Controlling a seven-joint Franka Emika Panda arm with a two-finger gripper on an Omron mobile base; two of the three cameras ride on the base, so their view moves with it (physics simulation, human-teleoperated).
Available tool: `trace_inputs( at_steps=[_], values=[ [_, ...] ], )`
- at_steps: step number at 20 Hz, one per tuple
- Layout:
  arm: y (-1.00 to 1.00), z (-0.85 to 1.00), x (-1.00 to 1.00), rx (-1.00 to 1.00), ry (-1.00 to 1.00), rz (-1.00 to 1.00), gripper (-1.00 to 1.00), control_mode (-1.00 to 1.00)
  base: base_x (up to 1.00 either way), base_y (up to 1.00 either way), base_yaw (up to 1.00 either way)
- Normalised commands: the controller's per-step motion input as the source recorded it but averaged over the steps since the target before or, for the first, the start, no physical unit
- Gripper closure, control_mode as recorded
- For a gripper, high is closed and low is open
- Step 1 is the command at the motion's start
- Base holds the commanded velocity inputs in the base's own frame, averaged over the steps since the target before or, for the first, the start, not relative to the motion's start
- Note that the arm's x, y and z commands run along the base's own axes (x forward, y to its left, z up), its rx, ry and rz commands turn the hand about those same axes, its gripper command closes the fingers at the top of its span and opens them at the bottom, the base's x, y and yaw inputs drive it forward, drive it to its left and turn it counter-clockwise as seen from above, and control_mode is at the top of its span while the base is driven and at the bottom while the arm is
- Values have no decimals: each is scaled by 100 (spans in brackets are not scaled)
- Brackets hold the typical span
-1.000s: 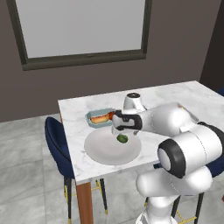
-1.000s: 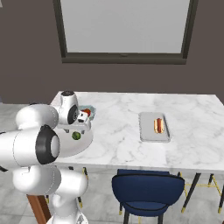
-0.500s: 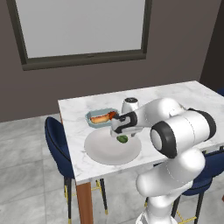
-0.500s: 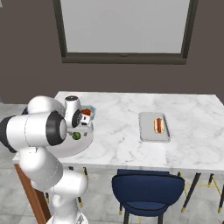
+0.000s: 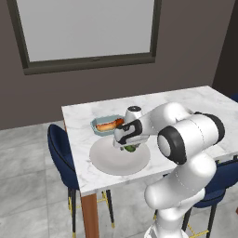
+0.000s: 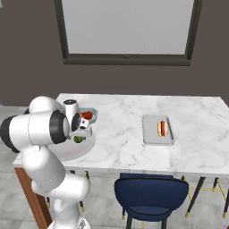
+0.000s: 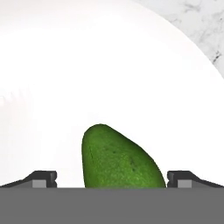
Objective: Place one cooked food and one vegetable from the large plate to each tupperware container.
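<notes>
The left base view is taken from behind the arm, which rises from 5 o'clock, looking forward and down over the marble table (image 5: 83, 123). The right base view covers that table (image 6: 120, 134) from the other side. The hand view is set very close above the large plate (image 7: 109, 65), looking down.

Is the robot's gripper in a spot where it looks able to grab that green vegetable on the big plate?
Probably yes. The gripper is open, with a fingertip on either side of the green vegetable, which lies alone on the large plate. Nothing stands between them, so closing should catch it.
</notes>
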Motion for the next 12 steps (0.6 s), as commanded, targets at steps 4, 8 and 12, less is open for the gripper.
trace_inputs(
  at_steps=[4,8,12],
  values=[
    [0,-9,0,0,0,0,-100,-100,0,0,0],
    [0,-5,0,0,0,0,-100,-100,0,0,0],
    [0,-8,0,0,0,0,-100,-100,0,0,0]
  ],
)
